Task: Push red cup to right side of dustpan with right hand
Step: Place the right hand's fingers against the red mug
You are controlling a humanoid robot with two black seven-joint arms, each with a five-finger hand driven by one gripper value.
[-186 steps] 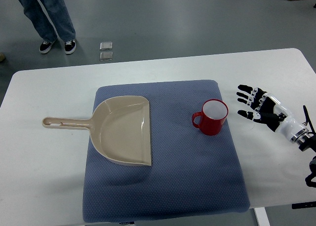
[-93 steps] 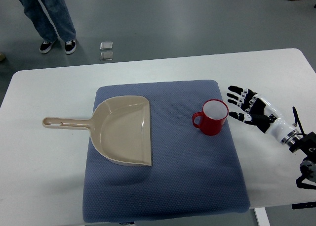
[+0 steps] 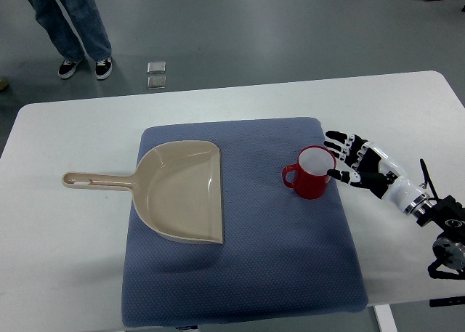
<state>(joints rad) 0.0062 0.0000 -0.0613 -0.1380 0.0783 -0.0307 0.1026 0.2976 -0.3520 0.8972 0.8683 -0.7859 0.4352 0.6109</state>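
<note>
A red cup (image 3: 312, 173) with a white inside stands upright on the blue mat (image 3: 247, 274), handle pointing left. A beige dustpan (image 3: 178, 191) lies on the mat's left part, its open mouth facing right and its handle reaching left onto the white table. A wide strip of mat separates cup and dustpan. My right hand (image 3: 347, 160) comes in from the right edge with its fingers (image 3: 337, 137) spread, open, holding nothing. Its fingertips are right beside the cup's right rim; contact cannot be told.
The white table (image 3: 65, 230) shows to the left, right and back of the mat. A person's legs and sneakers (image 3: 83, 67) stand on the floor beyond the table's far left. Two small square plates (image 3: 155, 75) lie on the floor.
My right hand has moved left across the table onto the mat's right edge, closing the gap to the cup. The cup and dustpan have not moved.
</note>
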